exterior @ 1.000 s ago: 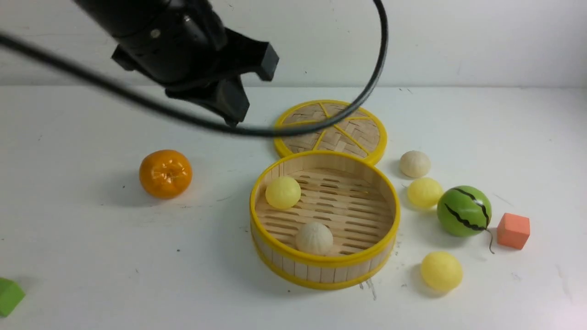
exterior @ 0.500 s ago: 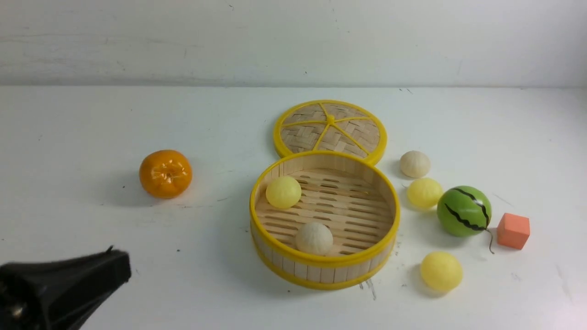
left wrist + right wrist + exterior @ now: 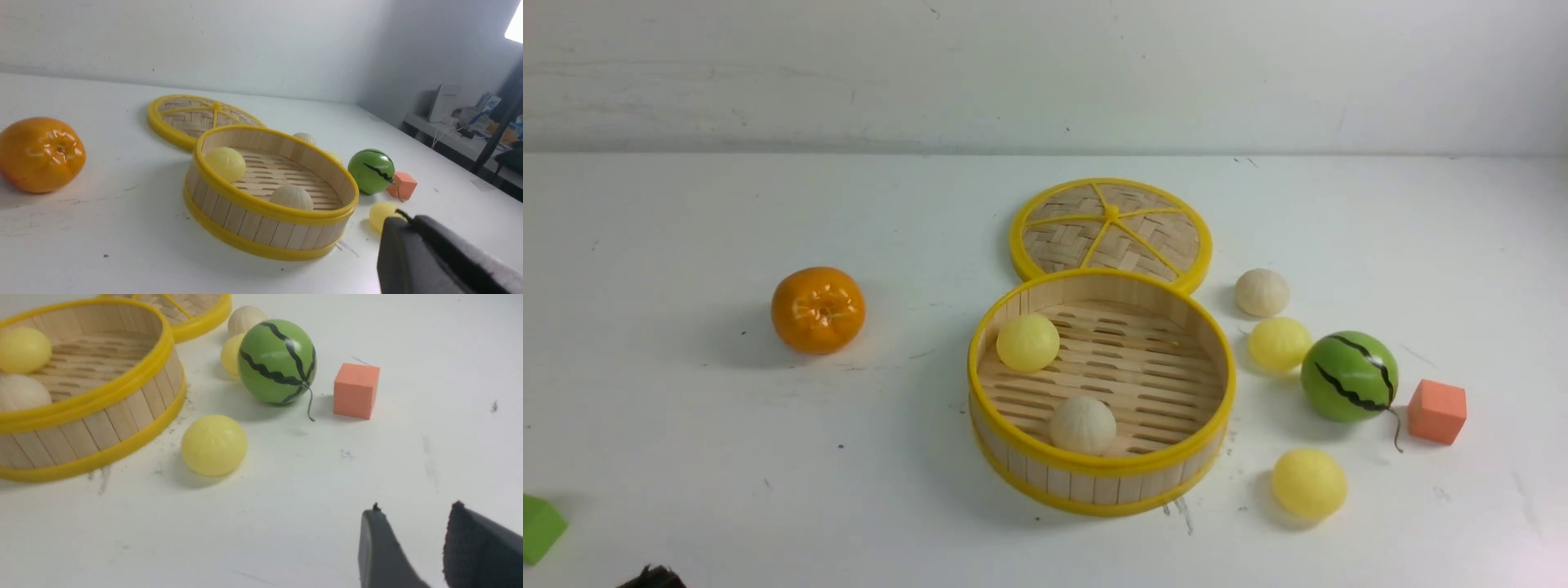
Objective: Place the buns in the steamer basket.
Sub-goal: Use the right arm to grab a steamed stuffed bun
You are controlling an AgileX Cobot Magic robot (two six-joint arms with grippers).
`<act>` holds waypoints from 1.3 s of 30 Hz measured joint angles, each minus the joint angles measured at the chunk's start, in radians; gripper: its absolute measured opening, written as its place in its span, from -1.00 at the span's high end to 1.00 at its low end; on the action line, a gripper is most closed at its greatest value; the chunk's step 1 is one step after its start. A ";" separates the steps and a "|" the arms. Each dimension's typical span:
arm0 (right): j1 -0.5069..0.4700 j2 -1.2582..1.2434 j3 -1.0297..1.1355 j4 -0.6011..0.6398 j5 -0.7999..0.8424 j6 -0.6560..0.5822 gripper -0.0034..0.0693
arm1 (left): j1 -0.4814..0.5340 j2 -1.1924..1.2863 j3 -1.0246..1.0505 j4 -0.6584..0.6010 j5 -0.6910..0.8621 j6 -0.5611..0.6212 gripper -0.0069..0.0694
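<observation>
buns [image 3: 1082, 425] are sitting partly inside and partly outside the steamer basket [image 3: 1094, 469] on the white counter [image 3: 686, 425]. a pale yellow bun [image 3: 1027, 343] is resting against the basket's left wall, and an off-white bun [image 3: 1082, 425] is lying by its near wall. three more are waiting on the counter to the basket's right: a second off-white bun [image 3: 1261, 291] near the woven lid [image 3: 1111, 233], a second yellow bun [image 3: 1280, 344] between the basket and the watermelon ball [image 3: 1349, 376], and a third yellow bun [image 3: 1309, 483] nearest the robot. an orange cube [image 3: 1436, 411] is sitting just beside the melon, and a tangerine [image 3: 818, 309] is lying well apart on the left. the left hand [image 3: 402, 222] is keeping its fingers pressed together, gripping nothing. the right hand [image 3: 414, 508] is hanging low over bare counter, fingers parted, the gap empty.
</observation>
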State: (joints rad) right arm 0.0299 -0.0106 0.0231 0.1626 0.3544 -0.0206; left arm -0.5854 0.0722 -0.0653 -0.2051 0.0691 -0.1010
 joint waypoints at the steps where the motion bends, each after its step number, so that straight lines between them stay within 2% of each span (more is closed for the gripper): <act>1: 0.000 0.000 0.004 0.065 -0.028 0.036 0.25 | 0.000 0.000 0.004 0.000 0.012 0.000 0.85; 8: 0.000 0.000 0.005 0.506 -0.205 0.199 0.25 | 0.000 0.000 0.006 -0.001 0.080 0.000 0.85; 9: 0.000 0.000 0.005 0.506 -0.209 0.200 0.25 | 0.000 0.000 0.006 -0.001 0.082 0.000 0.85; 10: 0.000 0.000 -0.005 0.590 -0.217 0.212 0.25 | 0.000 0.000 0.006 -0.001 0.091 0.000 0.85; 13: 0.009 0.032 -0.104 0.649 -0.119 0.172 0.25 | 0.000 0.000 0.006 -0.001 0.100 0.000 0.85; 15: 0.019 0.149 -0.250 0.625 0.041 0.074 0.25 | 0.000 0.000 0.006 -0.001 0.105 0.000 0.85; 16: 0.019 0.164 -0.265 0.619 0.058 0.052 0.25 | 0.000 0.000 0.006 -0.001 0.105 0.000 0.85; 19: 0.021 0.487 -0.530 0.485 0.357 -0.105 0.25 | 0.000 0.000 0.006 -0.001 0.107 0.000 0.85; 24: 0.021 0.863 -0.740 0.354 0.543 -0.149 0.25 | 0.000 0.000 0.006 -0.001 0.112 0.000 0.85; 28: 0.035 1.148 -0.858 0.344 0.603 -0.160 0.25 | 0.000 0.000 0.006 -0.001 0.113 0.000 0.85; 34: 0.152 1.450 -1.024 0.292 0.630 -0.149 0.25 | 0.000 0.000 0.006 -0.001 0.113 0.000 0.85; 39: 0.239 1.626 -1.158 0.101 0.624 -0.009 0.25 | 0.000 0.000 0.006 -0.001 0.114 0.000 0.85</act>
State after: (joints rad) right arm 0.2685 1.6158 -1.1346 0.2636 0.9783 -0.0301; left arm -0.5854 0.0719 -0.0588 -0.2056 0.1830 -0.1010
